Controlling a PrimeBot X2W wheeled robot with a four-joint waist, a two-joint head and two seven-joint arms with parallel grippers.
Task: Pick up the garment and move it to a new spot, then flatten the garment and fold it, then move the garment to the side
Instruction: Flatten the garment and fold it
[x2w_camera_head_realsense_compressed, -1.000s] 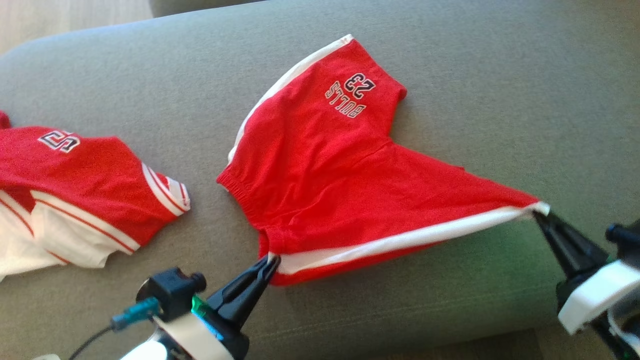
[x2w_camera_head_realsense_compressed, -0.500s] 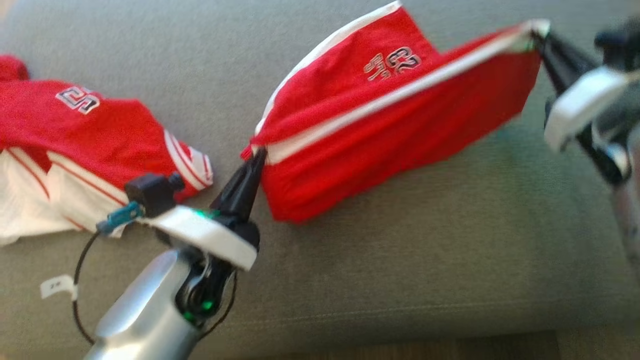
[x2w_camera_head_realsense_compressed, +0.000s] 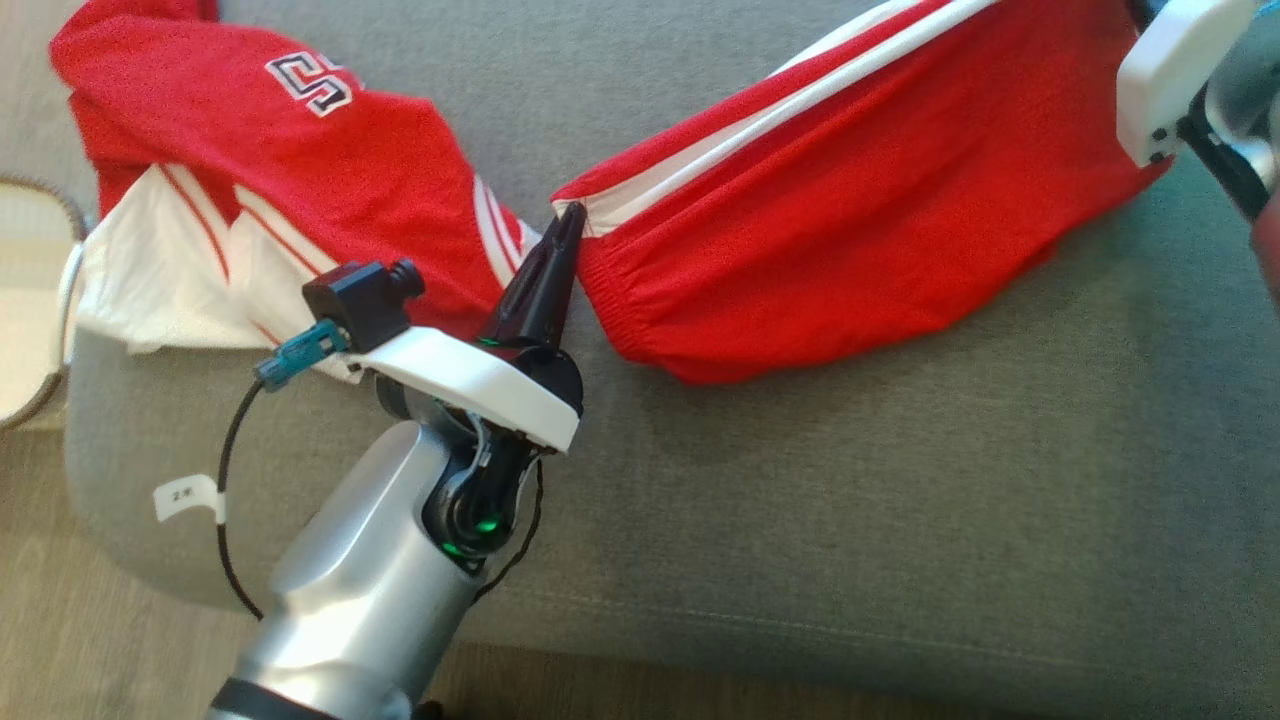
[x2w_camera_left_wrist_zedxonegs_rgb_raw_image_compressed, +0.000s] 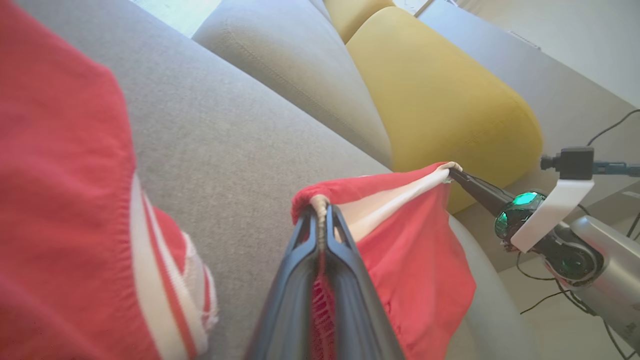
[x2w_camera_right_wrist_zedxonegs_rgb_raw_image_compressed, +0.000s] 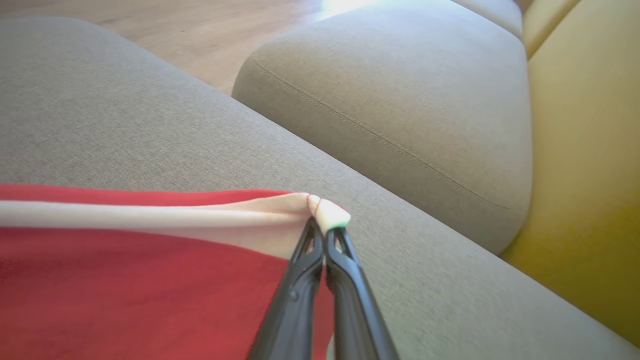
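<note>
Left tool (x2w_camera_head_realsense_compressed: 568, 212) clenched on waistband corner of garment (x2w_camera_head_realsense_compressed: 850, 200); right tool (x2w_camera_right_wrist_zedxonegs_rgb_raw_image_compressed: 322, 230) clenched on far corner. Long axis (white stripe (x2w_camera_head_realsense_compressed: 800, 97)) runs tool to tool, cloth hanging below both.

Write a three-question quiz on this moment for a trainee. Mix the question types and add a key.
1. True or false: the left gripper is shut on a corner of the red shorts.
2. What does the right gripper pinch? A) the white-striped end of the shorts B) the sofa fabric C) nothing
3. Fill in: in the left wrist view, the cushion beyond the grey sofa seat is ___.
Key: 1 true; 2 A; 3 yellow.
</note>
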